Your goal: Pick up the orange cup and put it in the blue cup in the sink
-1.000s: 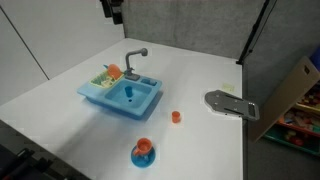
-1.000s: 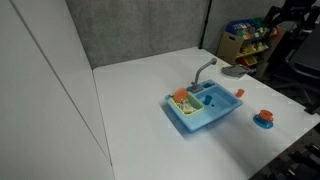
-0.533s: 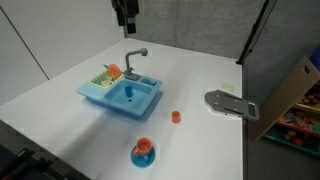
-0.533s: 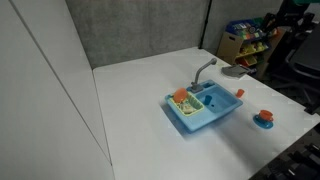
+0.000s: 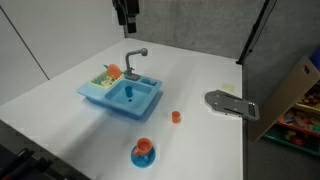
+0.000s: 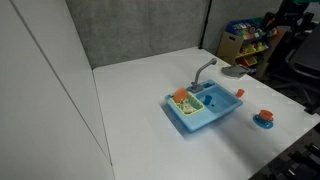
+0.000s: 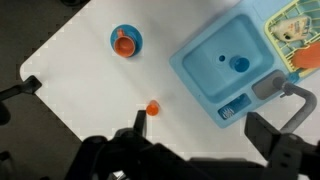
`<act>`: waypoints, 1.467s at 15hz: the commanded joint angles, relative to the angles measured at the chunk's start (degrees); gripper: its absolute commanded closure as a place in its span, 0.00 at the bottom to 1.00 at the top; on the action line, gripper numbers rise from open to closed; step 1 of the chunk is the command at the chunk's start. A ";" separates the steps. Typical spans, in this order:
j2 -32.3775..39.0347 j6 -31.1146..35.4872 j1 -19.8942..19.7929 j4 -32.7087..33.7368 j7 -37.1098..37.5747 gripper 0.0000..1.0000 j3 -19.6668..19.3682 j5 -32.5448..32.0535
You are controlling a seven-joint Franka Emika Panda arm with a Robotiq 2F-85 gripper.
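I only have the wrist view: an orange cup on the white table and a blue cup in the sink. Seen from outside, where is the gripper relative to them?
Observer: In an exterior view the gripper hangs at the top edge of the picture, high above the sink and the orange cup.
Operator: Is anything near the cup that I can't see?
Observer: Yes. A flat grey object lies on the table on the cup's far side from the sink, not touching the cup.
Operator: How does the faucet stand next to the blue cup?
Observer: The grey faucet rises tall from the sink's rear edge. The blue cup sits low in the basin in front of its base.
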 commanded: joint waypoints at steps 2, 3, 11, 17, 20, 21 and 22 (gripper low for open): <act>4.11 -0.79 -0.45 5.70 -3.73 0.00 -1.78 4.53; 5.16 -0.87 -0.54 6.94 -4.11 0.00 -2.12 5.16; 15.08 4.09 -1.15 13.20 -8.86 0.00 -4.35 3.61; 22.39 10.92 -3.20 15.55 -17.14 0.00 -4.46 5.14; 25.45 11.15 -4.05 17.44 -18.41 0.00 -4.53 5.05; 26.53 11.41 -4.18 17.96 -18.34 0.00 -4.68 4.72; 27.49 11.14 -4.35 18.62 -18.19 0.00 -4.73 4.68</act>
